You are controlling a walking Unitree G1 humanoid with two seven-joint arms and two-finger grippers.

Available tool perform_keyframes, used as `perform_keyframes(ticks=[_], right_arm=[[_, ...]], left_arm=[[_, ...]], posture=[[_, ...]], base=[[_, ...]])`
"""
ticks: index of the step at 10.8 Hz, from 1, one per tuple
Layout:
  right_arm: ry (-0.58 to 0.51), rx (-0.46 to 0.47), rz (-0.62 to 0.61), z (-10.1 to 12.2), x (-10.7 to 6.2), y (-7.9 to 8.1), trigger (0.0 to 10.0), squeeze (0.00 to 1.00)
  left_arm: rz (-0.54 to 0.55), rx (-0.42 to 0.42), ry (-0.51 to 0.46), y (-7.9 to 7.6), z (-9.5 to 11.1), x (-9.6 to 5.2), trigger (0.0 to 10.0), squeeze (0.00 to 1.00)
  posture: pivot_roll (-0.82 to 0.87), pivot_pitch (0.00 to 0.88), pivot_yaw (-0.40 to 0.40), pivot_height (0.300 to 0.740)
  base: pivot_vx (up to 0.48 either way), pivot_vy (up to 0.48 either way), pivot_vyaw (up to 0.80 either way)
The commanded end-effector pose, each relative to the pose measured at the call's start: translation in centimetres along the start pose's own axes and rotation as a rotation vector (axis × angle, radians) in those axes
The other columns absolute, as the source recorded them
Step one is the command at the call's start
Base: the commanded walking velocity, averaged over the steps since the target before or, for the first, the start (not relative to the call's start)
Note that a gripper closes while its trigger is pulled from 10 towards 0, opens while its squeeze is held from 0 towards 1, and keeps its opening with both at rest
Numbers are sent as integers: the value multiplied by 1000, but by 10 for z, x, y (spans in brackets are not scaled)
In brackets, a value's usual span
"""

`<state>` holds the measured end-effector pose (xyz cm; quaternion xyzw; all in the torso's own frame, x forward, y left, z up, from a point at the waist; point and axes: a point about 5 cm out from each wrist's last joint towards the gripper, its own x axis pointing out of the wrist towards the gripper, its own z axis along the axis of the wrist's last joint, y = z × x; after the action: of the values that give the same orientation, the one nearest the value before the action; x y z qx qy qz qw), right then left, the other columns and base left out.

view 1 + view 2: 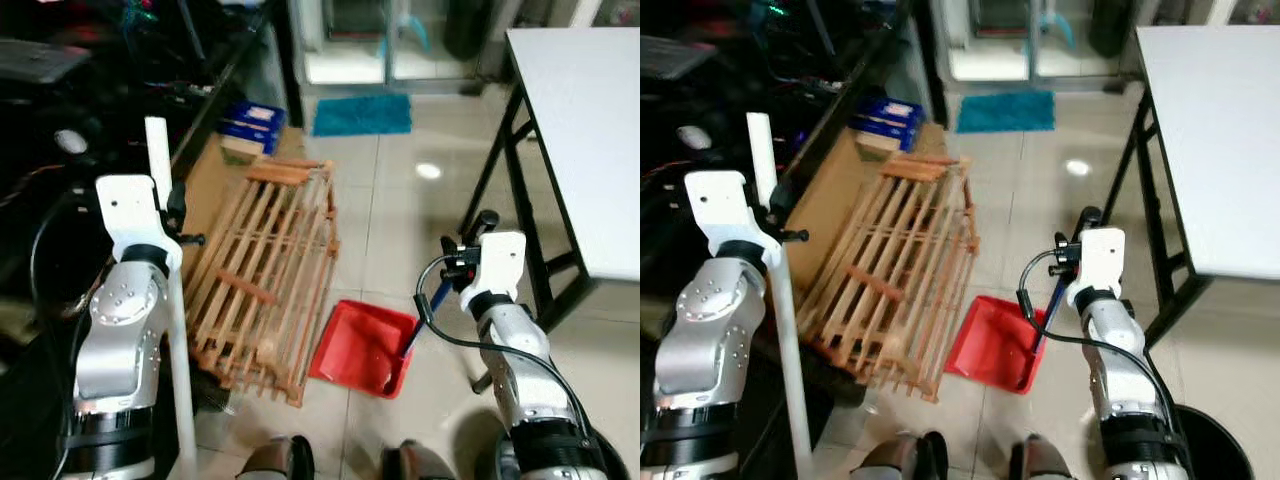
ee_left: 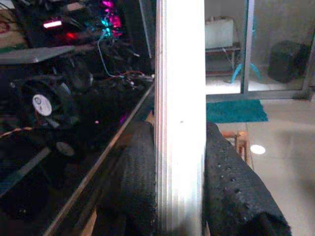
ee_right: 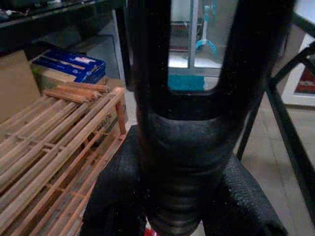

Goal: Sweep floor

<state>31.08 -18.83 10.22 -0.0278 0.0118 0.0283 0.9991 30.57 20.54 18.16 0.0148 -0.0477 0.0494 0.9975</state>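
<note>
A white broom pole (image 1: 172,300) stands upright at my left, and my left gripper (image 2: 180,196) is shut on it, its black fingers (image 2: 140,182) pressing both sides of the ribbed pole (image 2: 180,123). A red dustpan (image 1: 362,347) rests on the tiled floor in front of my feet. Its dark handle (image 1: 425,310) rises to my right gripper (image 3: 179,191), which is shut on the handle's black grip (image 3: 184,147). The broom's head is hidden low behind my left arm.
A wooden slatted pallet (image 1: 270,270) leans beside a dark shelf (image 1: 120,90) of electronics on the left. A white table (image 1: 590,130) with black legs (image 1: 500,160) stands on the right. A teal mat (image 1: 362,113) lies by the far doorway. Blue boxes (image 1: 250,122) sit behind the pallet.
</note>
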Motion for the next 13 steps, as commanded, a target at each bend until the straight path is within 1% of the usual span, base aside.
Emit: perform_keyframes(ticks=[1, 8, 12, 13], right_arm=[[-53, 14, 2, 9, 2, 2, 10000, 0], [-54, 8, -7, 9, 2, 0, 10000, 0], [-52, 2, -6, 8, 2, -2, 10000, 0], [-52, 1, -7, 8, 2, -3, 10000, 0]], left_arm=[[37, -25, 9, 6, -1, -2, 0, 0], [28, -41, 29, 3, -4, 0, 0, 0], [30, -46, 28, 3, -5, 3, 78, 0], [32, -42, 28, 4, -5, 4, 1412, 0]], posture=[[-131, 88, 114, 740], [-141, 93, 116, 740], [-147, 90, 116, 740], [-148, 89, 117, 740]], base=[[-289, 0, 0], [-285, 0, 0], [0, 0, 0], [0, 0, 0]])
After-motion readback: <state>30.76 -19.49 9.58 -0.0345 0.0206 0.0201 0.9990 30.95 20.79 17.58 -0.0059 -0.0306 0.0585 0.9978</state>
